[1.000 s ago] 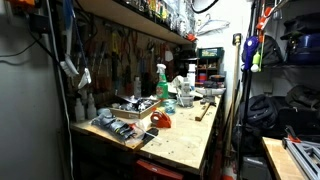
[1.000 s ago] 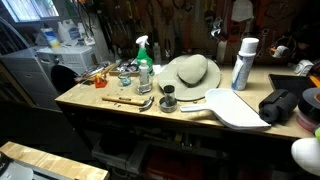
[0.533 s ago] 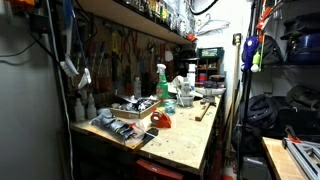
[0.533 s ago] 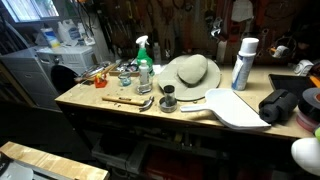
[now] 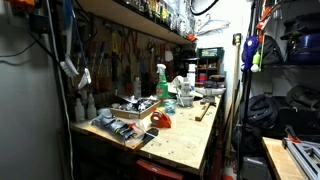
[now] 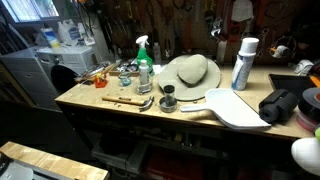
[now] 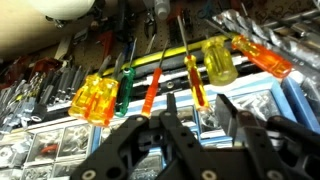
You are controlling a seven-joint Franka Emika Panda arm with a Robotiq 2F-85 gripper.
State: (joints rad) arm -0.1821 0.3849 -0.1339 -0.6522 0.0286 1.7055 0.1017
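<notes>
Our gripper (image 7: 200, 135) shows at the bottom edge of the wrist view. Its black fingers (image 7: 175, 140) are closing, with the end of a screwdriver handle between them, not yet gripped. We cannot find it in either exterior view. Nearest to it, reaching into the gap, hangs a thin orange screwdriver (image 7: 197, 85). Its long axis runs almost directly away from the fingers, handle end toward them and shaft toward the top of the picture. It is apart from both fingers and touches neither. Just beside it, toward the left of that picture, a second orange screwdriver (image 7: 152, 90) leans a little off that line. Next come a green handle (image 7: 128, 85) and a broad amber handle (image 7: 95, 100). On the other side a yellow handle (image 7: 218, 60) sits slightly farther off. Beyond it an orange handle (image 7: 263, 55) lies slantwise, across the line of the fingers, not along it. Behind all these we see rows of small parts bins (image 7: 55, 150). We judge that this rack belongs to the tool wall (image 5: 125, 50) rising behind the back edge of the worktop (image 6: 90, 100), well away from its front edge. The exterior views are too small for us to pick out single screwdrivers there.
</notes>
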